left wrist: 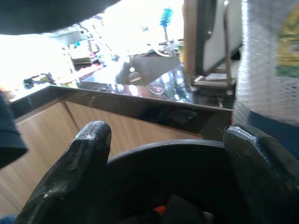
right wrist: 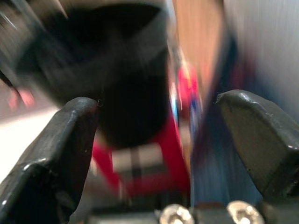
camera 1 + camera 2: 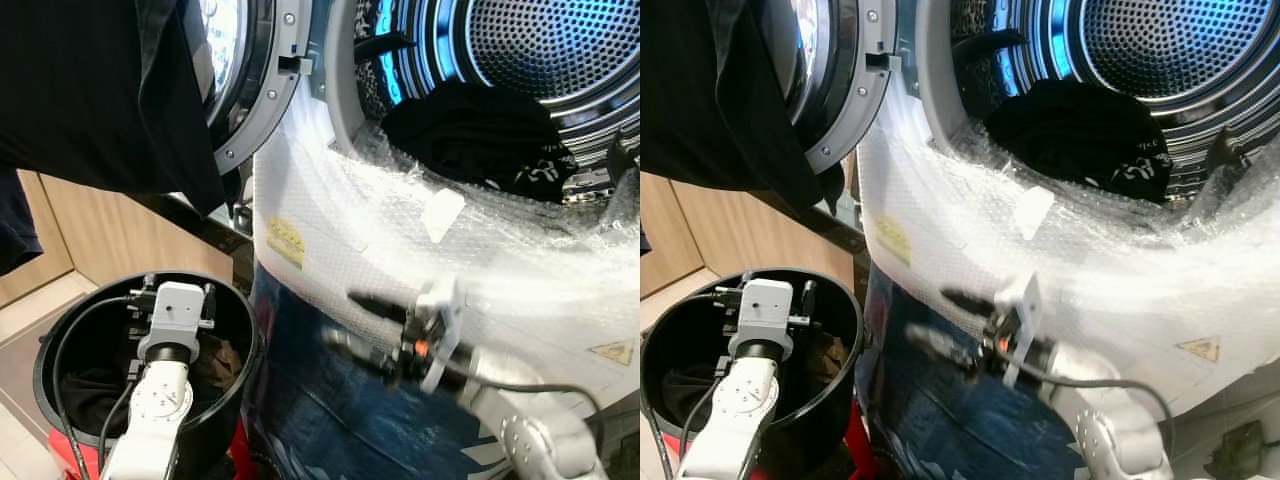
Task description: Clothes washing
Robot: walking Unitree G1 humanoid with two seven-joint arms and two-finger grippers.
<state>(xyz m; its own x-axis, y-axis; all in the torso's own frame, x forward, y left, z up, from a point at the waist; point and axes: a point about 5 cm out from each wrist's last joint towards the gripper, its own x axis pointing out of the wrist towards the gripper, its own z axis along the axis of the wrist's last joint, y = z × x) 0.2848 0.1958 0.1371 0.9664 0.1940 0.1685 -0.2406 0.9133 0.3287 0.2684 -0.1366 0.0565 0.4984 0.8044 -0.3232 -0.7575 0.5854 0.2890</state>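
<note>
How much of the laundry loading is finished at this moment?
Done: dark clothes already lie in the washer drum. In hand: the left gripper reaches, open, into the black bucket; the right gripper hangs open and empty. Left: dark clothing in the bucket.

The head views are bright and mostly sharp. The drum at 1 o'clock glows blue, and the bubble wrap below it shines white with glare. The right claw is smeared by motion. The right wrist view is strongly blurred — only the near black fingers are sharp. In the left wrist view the background at 12 o'clock is overexposed — the fingers stay dark and soft.
</note>
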